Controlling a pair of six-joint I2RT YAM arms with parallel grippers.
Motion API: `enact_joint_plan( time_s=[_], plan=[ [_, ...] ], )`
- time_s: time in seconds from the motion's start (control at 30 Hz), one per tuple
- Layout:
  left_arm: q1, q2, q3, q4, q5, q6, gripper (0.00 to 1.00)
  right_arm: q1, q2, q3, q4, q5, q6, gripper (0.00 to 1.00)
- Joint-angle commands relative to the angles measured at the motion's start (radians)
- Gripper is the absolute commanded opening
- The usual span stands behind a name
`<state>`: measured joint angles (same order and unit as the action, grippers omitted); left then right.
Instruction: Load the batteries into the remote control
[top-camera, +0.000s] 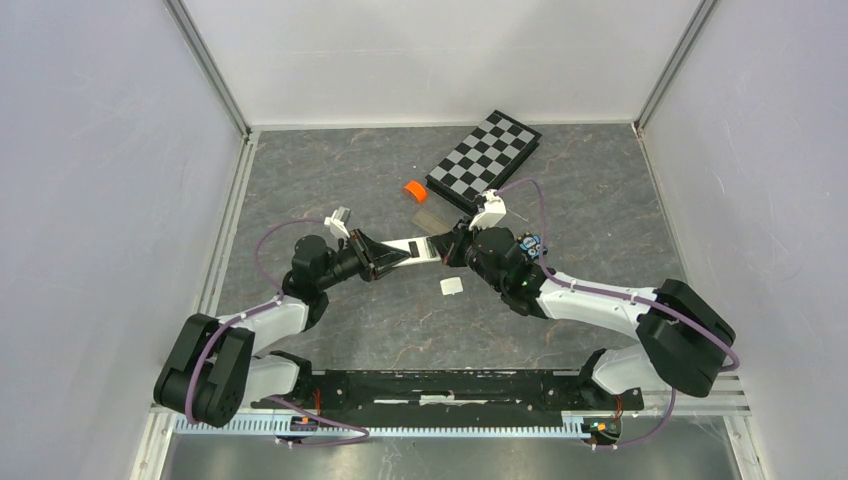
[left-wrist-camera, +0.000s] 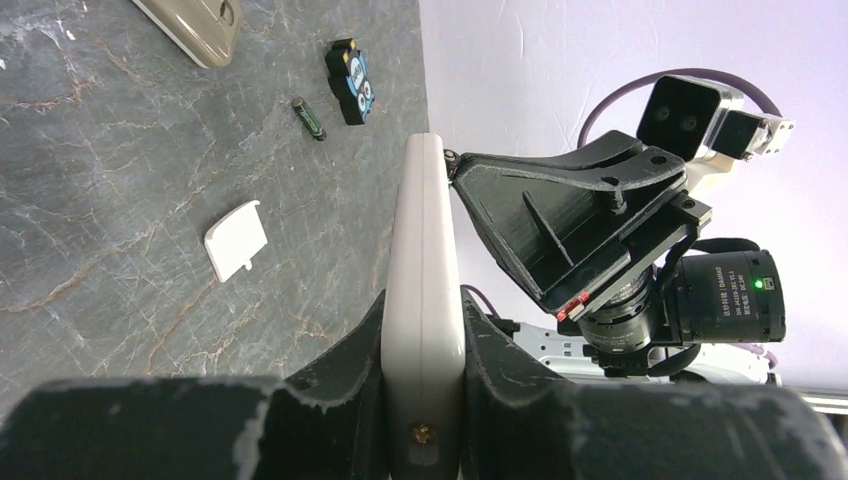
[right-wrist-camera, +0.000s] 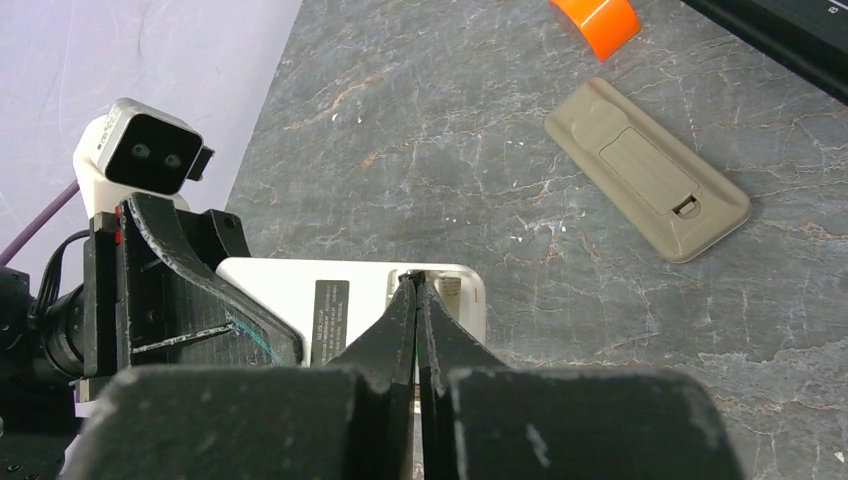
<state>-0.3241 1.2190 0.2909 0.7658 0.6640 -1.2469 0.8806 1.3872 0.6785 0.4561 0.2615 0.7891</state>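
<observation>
My left gripper (left-wrist-camera: 425, 300) is shut on a white remote control (left-wrist-camera: 424, 220), held off the table and seen edge-on. In the top view this remote (top-camera: 412, 247) spans between both grippers. My right gripper (right-wrist-camera: 417, 282) is shut, with nothing visible between its fingers. Its tips rest at the open battery compartment (right-wrist-camera: 462, 296) on the remote's back. One dark green-tinted battery (left-wrist-camera: 309, 117) lies on the table next to a blue-and-black gadget (left-wrist-camera: 351, 70). The remote's white battery cover (left-wrist-camera: 236, 240) lies loose on the table.
A beige remote (right-wrist-camera: 648, 182) lies back-up beyond the grippers. Past it are an orange roll (right-wrist-camera: 597, 20) and a folded checkerboard (top-camera: 484, 160). White walls enclose the grey marble table (top-camera: 600, 180) on three sides.
</observation>
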Motion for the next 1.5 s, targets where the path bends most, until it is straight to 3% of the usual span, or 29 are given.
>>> enact_joint_plan(
  time_s=[0.0,0.2,0.3,0.63,1.17,1.47],
  plan=[
    [-0.009,-0.004,0.004,0.131,0.044,-0.061,0.02,-0.004,0.015,-0.004,0.003,-0.012,0.012,0.04],
    [-0.010,0.007,-0.004,0.185,0.040,-0.093,0.02,-0.004,-0.017,-0.011,-0.038,-0.008,-0.003,0.29],
    [-0.009,0.012,-0.005,0.203,0.039,-0.103,0.02,-0.006,-0.027,-0.011,-0.053,-0.015,-0.014,0.33],
    [-0.010,0.022,-0.012,0.270,0.061,-0.137,0.02,-0.010,-0.027,-0.002,-0.032,0.007,-0.020,0.13],
    [-0.010,0.088,-0.020,0.501,0.042,-0.343,0.02,-0.014,-0.048,-0.022,0.121,0.089,-0.035,0.10],
    [-0.011,0.101,-0.010,0.533,0.035,-0.379,0.02,-0.013,-0.008,0.008,0.144,0.112,0.009,0.11]
  ],
)
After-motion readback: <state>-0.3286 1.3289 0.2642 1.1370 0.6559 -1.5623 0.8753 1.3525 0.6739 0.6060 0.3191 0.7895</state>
